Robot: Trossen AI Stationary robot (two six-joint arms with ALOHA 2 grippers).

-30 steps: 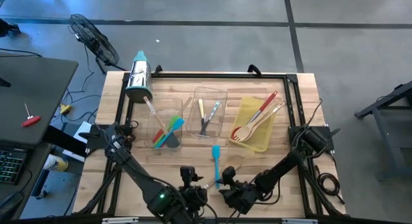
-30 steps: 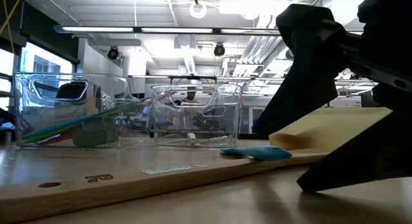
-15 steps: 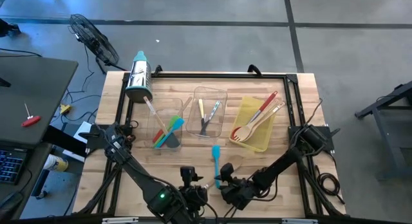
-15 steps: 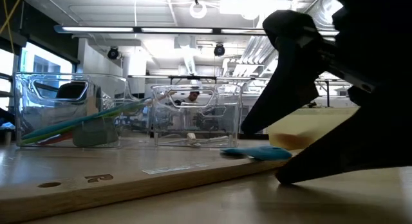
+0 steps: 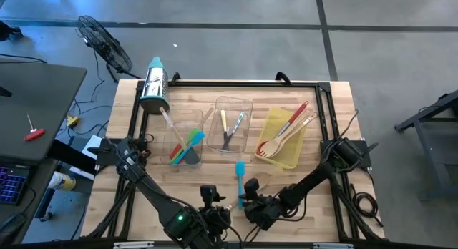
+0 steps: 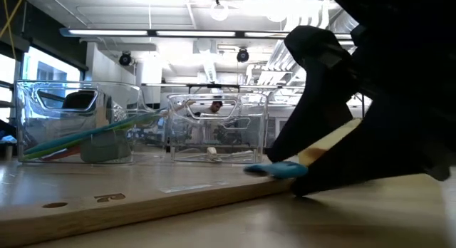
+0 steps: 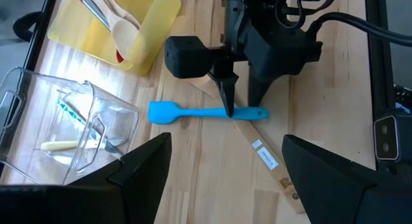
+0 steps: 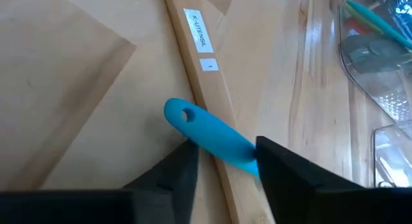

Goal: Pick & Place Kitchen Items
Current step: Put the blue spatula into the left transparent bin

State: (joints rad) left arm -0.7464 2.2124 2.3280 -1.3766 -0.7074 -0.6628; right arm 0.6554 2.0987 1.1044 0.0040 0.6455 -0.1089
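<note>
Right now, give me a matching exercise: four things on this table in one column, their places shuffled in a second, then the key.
Things
1. blue spatula
2. red spoon
3. steel cylinder with teal cap
4. right gripper

Places
A. in the yellow bin
B. at the table's far left corner
C. flat on the bare wood, across a thin wooden strip
D. fingers astride the spatula's handle near its hole end

Pairs: 1-C, 2-A, 3-B, 4-D
</note>
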